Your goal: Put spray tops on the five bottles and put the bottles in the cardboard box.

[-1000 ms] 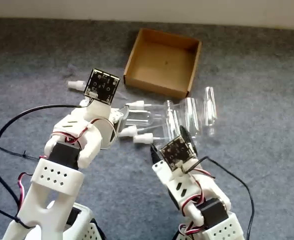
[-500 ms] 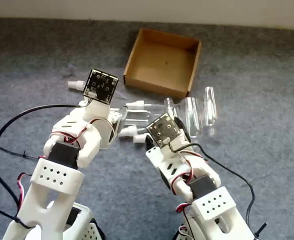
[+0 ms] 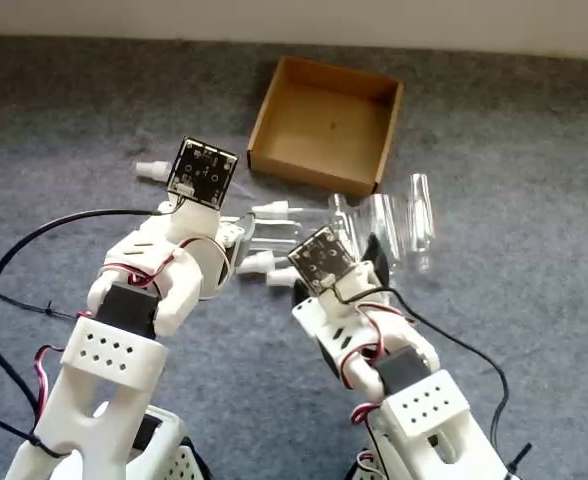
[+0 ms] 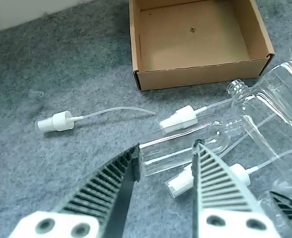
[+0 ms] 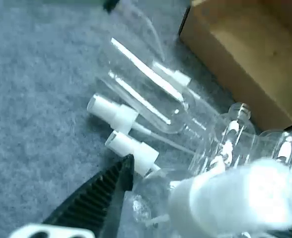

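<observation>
— Cardboard box [image 3: 314, 178] sits beyond the clear bottles [image 3: 379, 225]. The right gripper [image 3: 372, 255] has swung in over them since 1 second ago.
— Left wrist?
— Left gripper [image 4: 167, 148] spread astride 1 lying bottle [image 4: 176, 157].
— Right wrist?
— Bottles, spray tops [image 5: 115, 115] close below. Its grip: can't tell.

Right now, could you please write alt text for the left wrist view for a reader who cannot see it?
The left arm's open end effector is poised over a clear bottle lying on grey carpet, among loose spray tops. Beyond stands the empty cardboard box.
</observation>
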### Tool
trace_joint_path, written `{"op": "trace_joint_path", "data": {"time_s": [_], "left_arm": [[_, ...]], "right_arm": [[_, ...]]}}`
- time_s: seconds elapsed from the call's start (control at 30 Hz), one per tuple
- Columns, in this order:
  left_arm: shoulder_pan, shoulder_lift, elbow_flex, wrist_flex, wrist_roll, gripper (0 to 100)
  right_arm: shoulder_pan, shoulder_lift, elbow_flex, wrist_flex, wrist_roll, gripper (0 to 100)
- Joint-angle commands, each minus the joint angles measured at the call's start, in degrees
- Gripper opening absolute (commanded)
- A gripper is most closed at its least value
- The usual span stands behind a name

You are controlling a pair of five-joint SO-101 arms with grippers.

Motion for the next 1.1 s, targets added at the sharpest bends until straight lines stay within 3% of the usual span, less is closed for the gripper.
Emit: {"op": "trace_joint_path", "data": {"time_s": [0.0, 0.4, 0.77, 0.93, 1.07], "left_arm": [[-0.6, -0.5, -0.5, 0.2, -0.3, 17], [-0.6, -0.5, -0.5, 0.3, -0.1, 17], [-0.6, -0.5, -0.4, 0.3, -0.1, 17], [-0.6, -0.6, 1.3, 0.0, -0.3, 17], [-0.6, -0.6, 1.5, 0.0, -0.3, 17]], "right_arm": [[-0.3, -6.9, 1.2, 0.2, -1.1, 42.3], [-0.2, -10.3, 11.5, -5.1, -1.2, 40.6], [-0.2, -10.3, 13.0, -11.2, -1.3, 18.7], [-0.1, -10.3, 13.0, -11.2, -1.2, 0.0], [1.7, -10.3, 10.9, -10.9, -1.2, 0.2]]}}
